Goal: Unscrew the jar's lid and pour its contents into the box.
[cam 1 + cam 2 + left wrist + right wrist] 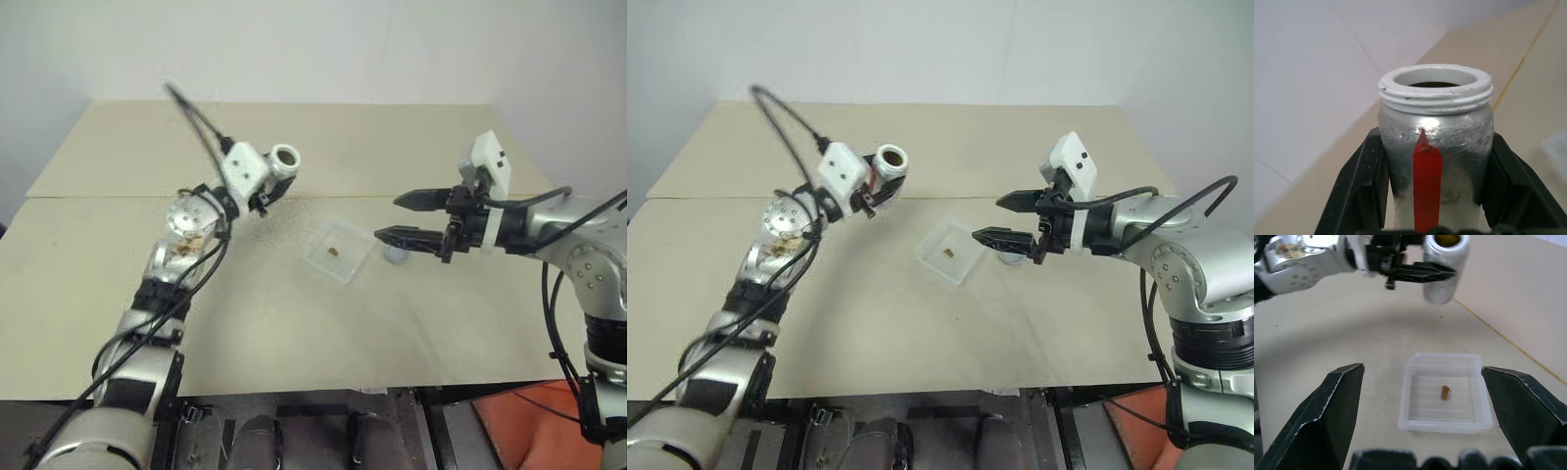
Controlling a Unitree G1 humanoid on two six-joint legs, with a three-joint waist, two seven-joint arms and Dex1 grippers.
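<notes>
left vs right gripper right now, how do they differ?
Left gripper is shut on the jar, lid off; right gripper is open and holds nothing. The left is raised over the table, away from the box; the right hovers beside the box, which holds the pellet. Both have black fingers.

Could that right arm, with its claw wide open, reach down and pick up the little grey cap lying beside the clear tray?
Probably yes. The right gripper hangs open high above the lid, which lies on the table next to the box. Nothing sits between them, and the left gripper holds the jar well off to the side.
</notes>
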